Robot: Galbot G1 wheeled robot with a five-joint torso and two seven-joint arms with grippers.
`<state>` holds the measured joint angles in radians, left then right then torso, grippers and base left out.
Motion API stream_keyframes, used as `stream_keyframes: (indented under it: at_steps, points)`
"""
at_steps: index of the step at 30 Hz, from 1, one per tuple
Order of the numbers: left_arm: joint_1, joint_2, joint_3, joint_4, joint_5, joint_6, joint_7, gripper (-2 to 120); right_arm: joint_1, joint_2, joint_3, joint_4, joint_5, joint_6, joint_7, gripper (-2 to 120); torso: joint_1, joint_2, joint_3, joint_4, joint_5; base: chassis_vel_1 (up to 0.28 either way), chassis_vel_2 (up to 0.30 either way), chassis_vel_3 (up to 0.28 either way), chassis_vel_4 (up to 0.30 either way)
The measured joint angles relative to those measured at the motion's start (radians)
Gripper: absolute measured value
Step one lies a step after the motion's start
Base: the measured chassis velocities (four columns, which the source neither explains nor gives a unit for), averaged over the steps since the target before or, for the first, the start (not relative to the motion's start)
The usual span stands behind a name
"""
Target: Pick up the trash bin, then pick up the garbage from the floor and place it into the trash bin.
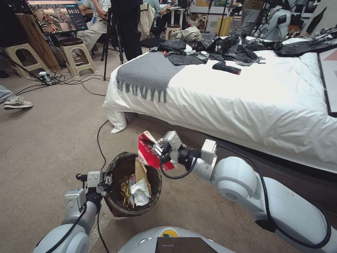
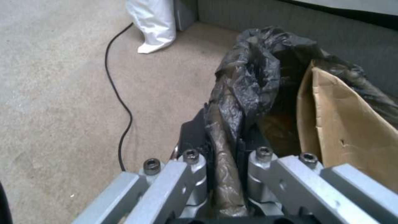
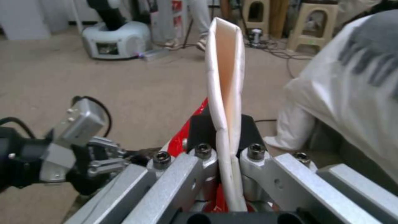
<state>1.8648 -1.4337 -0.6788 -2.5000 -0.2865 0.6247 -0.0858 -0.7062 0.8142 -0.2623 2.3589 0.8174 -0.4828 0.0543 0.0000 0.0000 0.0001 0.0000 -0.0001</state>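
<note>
Overhead: right gripper (image 1: 158, 147) clamped on crushed red-white paper cup (image 1: 149, 154), print unreadable, above trash bin's (image 1: 116, 210) rim. Left gripper (image 1: 107, 181) pinched on bin's liner bag (image 2: 244, 81); brown paper bag (image 1: 140, 172), tissue (image 1: 140, 193), yellow wrappers (image 1: 125, 191) inside, partly hidden.

"00:32" on the monitor (image 1: 58, 15)

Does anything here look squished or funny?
Yes. The red-and-white paper cup in the right gripper is crushed flat, its rim pinched into a narrow slit, above the small round white bin. The left gripper clamps the bin's crumpled dark liner bag. A brown paper bag pokes up above the rim.
</note>
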Motion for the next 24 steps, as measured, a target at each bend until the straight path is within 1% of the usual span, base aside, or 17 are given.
stream_keyframes:
  at_steps: [1, 3, 4, 6, 7, 9, 16, 18, 19, 20, 21, 22, 23, 24]
  points:
    - [0.000, 0.000, 0.001, 0.000, 0.000, 0.000, 0.000, 7, 0.016, 0.007, -0.022, -0.002, 0.001, -0.003, 0.002, 0, 0.000, 0.000, 0.000, 0.0003, 0.0000, 0.000, 0.000, 0.000, 0.000]
    - [-0.001, 0.003, 0.001, 0.000, 0.000, 0.001, -0.001, 7, 0.064, 0.028, -0.090, -0.018, 0.007, -0.012, 0.015, 0, 0.000, 0.000, 0.000, 0.0001, 0.0000, 0.000, 0.000, 0.000, 0.000]
    - [-0.001, 0.003, 0.001, 0.000, 0.000, 0.001, -0.001, 7, 0.064, 0.028, -0.090, -0.018, 0.007, -0.012, 0.015, 0, 0.000, 0.000, 0.000, 0.0001, 0.0000, 0.000, 0.000, 0.000, 0.000]
    - [-0.003, 0.004, 0.001, 0.000, -0.001, 0.001, -0.001, 7, 0.086, 0.040, -0.140, -0.031, 0.009, -0.017, 0.020, 0, 0.000, 0.000, 0.000, 0.0001, -0.0001, 0.000, 0.000, 0.000, 0.000]
    - [-0.003, 0.004, 0.001, 0.000, -0.001, 0.001, -0.001, 7, 0.086, 0.040, -0.140, -0.031, 0.009, -0.017, 0.020, 0, 0.000, 0.000, 0.000, 0.0001, -0.0001, 0.000, 0.000, 0.000, 0.000]
    - [-0.008, 0.005, 0.009, 0.000, -0.001, 0.002, -0.001, 7, 0.090, 0.053, -0.206, -0.050, 0.004, -0.028, 0.039, 0, 0.000, 0.000, 0.000, -0.0001, -0.0001, 0.000, 0.000, 0.000, 0.000]
    - [-0.013, 0.009, 0.005, 0.000, -0.007, 0.003, -0.002, 7, 0.085, 0.070, -0.262, -0.069, -0.017, -0.044, 0.049, -1, 0.000, 0.000, 0.000, -0.0001, 0.0000, 0.000, 0.000, 0.000, 0.000]
    - [-0.016, 0.009, 0.005, 0.000, -0.009, 0.003, -0.002, 7, 0.086, 0.079, -0.285, -0.074, -0.027, -0.048, 0.068, 10, 0.000, 0.000, 0.000, -0.0001, 0.0000, 0.000, 0.000, 0.000, 0.000]
    - [-0.016, 0.009, 0.005, 0.000, -0.009, 0.003, -0.002, 7, 0.086, 0.079, -0.285, -0.074, -0.027, -0.048, 0.068, 10, 0.000, 0.000, 0.000, -0.0001, 0.0000, 0.000, 0.000, 0.000, 0.000]
    - [-0.016, 0.009, 0.005, 0.000, -0.011, 0.003, -0.003, 7, 0.087, 0.085, -0.298, -0.078, -0.031, -0.049, 0.082, 16, 0.000, 0.000, 0.000, 0.0000, 0.0000, 0.000, 0.000, 0.000, 0.000]
    - [-0.016, 0.009, 0.005, 0.000, -0.012, 0.003, -0.003, 7, 0.088, 0.089, -0.304, -0.081, -0.034, -0.049, 0.088, 18, 0.000, 0.000, 0.000, 0.0000, 0.0000, 0.000, 0.000, 0.000, 0.000]
    - [-0.017, 0.009, 0.005, 0.000, -0.013, 0.004, -0.003, 7, 0.087, 0.092, -0.307, -0.084, -0.038, -0.050, 0.093, 25, 0.000, 0.000, 0.000, 0.0000, 0.0000, 0.000, 0.000, 0.000, 0.000]
    - [-0.017, 0.009, 0.005, 0.000, -0.013, 0.004, -0.003, 7, 0.087, 0.092, -0.307, -0.084, -0.038, -0.050, 0.093, 25, 0.000, 0.000, 0.000, 0.0000, 0.0000, 0.000, 0.000, 0.000, 0.000]
    - [-0.017, 0.010, 0.005, 0.000, -0.014, 0.004, -0.003, 7, 0.087, 0.093, -0.308, -0.087, -0.041, -0.050, 0.094, 29, 0.000, 0.000, 0.000, 0.0000, 0.0000, 0.000, 0.000, 0.000, 0.000]
